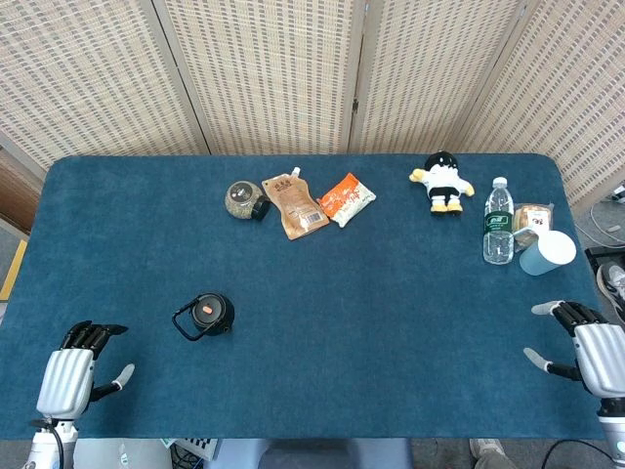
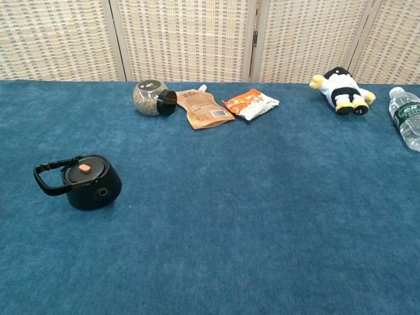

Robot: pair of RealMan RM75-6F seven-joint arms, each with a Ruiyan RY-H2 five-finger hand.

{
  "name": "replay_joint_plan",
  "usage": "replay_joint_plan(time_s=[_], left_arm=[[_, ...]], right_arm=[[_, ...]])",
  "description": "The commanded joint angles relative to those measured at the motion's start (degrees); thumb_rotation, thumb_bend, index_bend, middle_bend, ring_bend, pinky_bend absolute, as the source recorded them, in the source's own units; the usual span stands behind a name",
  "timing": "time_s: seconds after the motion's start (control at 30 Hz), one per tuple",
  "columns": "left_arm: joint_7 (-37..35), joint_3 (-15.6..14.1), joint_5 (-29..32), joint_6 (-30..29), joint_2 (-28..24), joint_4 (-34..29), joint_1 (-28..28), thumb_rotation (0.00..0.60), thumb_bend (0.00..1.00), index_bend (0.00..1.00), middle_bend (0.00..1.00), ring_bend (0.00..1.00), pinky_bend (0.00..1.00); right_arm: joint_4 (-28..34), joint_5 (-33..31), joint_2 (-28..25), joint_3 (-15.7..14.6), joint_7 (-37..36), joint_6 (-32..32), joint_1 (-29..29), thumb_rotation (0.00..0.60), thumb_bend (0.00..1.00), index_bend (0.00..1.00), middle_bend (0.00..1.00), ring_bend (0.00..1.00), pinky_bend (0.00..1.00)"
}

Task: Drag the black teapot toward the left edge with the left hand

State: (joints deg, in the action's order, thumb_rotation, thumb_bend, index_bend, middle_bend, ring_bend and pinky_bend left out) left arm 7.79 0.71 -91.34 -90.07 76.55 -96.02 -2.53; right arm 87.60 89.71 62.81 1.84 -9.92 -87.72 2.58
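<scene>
Left hand: the left hand (image 1: 70, 376) hovered over the near left corner of the table (image 1: 391, 293), fingers apart and holding nothing; it showed only in the head view.
Right hand: the right hand (image 1: 591, 347) sat at the near right edge, fingers likewise spread and empty, well apart from everything on the cloth.
Black teapot: the black teapot (image 1: 208, 315) stood upright on the blue cloth, to the right of the left hand and a little ahead of it, near but not touching it; its loop handle (image 2: 47, 180) pointed toward the left edge, and an orange knob (image 2: 85, 168) sat on the lid.
Step in hand: by my judgement the drag had not begun; the pot stood free, so this was the approach.
Next move: the left hand would probably need to reach forward and inward, take the handle or set its fingers against the pot's far side, then pull left while keeping the pot upright.
Farther off: a jar (image 1: 244, 200), a brown pouch (image 1: 295, 205) and an orange packet (image 1: 347, 199) lay along the back; a plush toy (image 1: 442, 182), a water bottle (image 1: 498, 222) and a cup (image 1: 547, 252) stood to the right.
</scene>
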Motion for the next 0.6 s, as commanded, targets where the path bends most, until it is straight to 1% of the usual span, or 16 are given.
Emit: replay_joint_plan(time_s=[0.03,0.17,0.3,0.6], left_arm=[[0.0,0.0,0.1,0.1,-0.1,0.0,0.0,0.6,0.21,0.31,0.35,0.26,0.14],[0.2,-0.1,0.2,0.3,-0.3,0.0,0.0,0.6,0.21,0.31,0.35,0.26,0.14],[0.5,0.1,-0.5,0.9,-0.8,0.2,-0.7,0.6,0.21,0.31,0.35,0.26,0.14],[-4.6,0.4,-3.0,5.0,-2.6,3.6,-4.8,0.6,0.21,0.31,0.35,0.26,0.14]], right_arm=[[-0.1,0.2,0.2,0.0,-0.1,0.2,0.1,0.6,0.15,0.36,0.37,0.3,0.37],[-0.5,0.2,0.5,0.2,-0.2,0.2,0.3,0.6,0.15,0.36,0.37,0.3,0.37],[-1.2,0.6,0.7,1.2,-0.5,-1.7,0.4,0.6,0.15,0.36,0.37,0.3,0.37],[-0.2,0.2,0.1,3.0,0.8,-3.0,0.9,0.6,0.15,0.36,0.37,0.3,0.37]])
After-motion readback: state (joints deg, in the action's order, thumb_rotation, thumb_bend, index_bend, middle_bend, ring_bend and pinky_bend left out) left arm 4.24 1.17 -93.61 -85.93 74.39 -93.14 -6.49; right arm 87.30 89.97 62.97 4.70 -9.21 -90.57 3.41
